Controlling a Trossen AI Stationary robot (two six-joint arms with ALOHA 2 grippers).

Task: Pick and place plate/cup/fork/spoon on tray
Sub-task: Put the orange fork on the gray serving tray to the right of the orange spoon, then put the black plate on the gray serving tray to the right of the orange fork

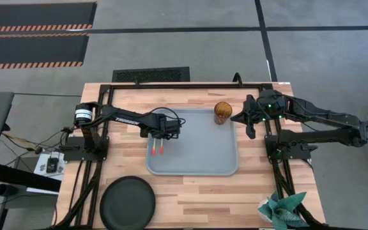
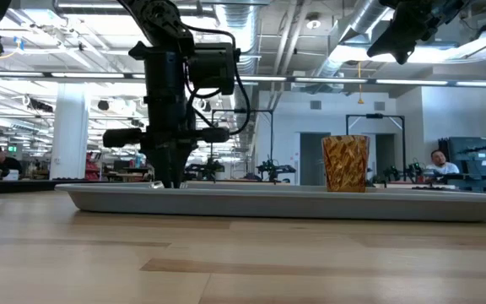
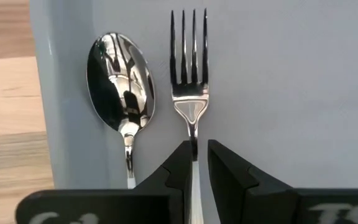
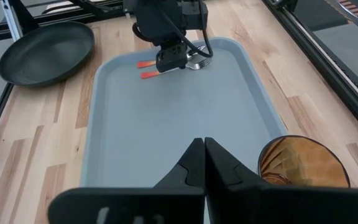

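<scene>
While your left gripper (image 3: 196, 163) is just over the fork (image 3: 190, 74) lying flat near the tray's (image 1: 229, 163) left rim, parallel beside the spoon (image 3: 120, 84), the middle stays bare. Your right gripper (image 4: 202, 163), fingers pressed together, hovers by the cup (image 1: 222, 112) in the corner; the plate (image 1: 127, 202) sits off-tray.

Only readable text I can spot is white "TROSSEN" lettering along the left arm (image 1: 128, 119), in the overhead view.
</scene>
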